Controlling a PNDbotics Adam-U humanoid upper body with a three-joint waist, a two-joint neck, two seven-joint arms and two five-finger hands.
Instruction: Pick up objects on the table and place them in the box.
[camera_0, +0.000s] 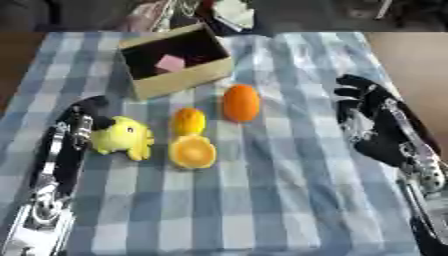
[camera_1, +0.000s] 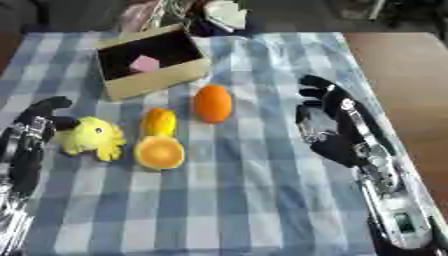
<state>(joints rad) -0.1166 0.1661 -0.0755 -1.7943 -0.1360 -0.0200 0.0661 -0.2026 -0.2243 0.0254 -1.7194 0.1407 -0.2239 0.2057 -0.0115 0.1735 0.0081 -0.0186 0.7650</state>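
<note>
Our left hand (camera_0: 83, 120) had its fingers curled against the yellow plush toy (camera_0: 122, 137), right hand (camera_1: 328, 117) sat open and idle. Whole orange (camera_0: 241, 103), small yellow fruit (camera_0: 188, 120) and orange half (camera_0: 192, 152) lay near the box (camera_0: 179, 80), pink block (camera_0: 171, 63) inside.

Matt checked cloth (camera_0: 289, 200) over the desk; plain brown cardboard box (camera_0: 179, 80); soft, fuzzy yellow toy (camera_0: 122, 137); smooth-skinned orange (camera_0: 241, 103).

Blue-white checked cloth (camera_0: 289, 200); yellow toy (camera_0: 122, 137); tan box (camera_0: 179, 80); orange fruit (camera_0: 241, 103).
</note>
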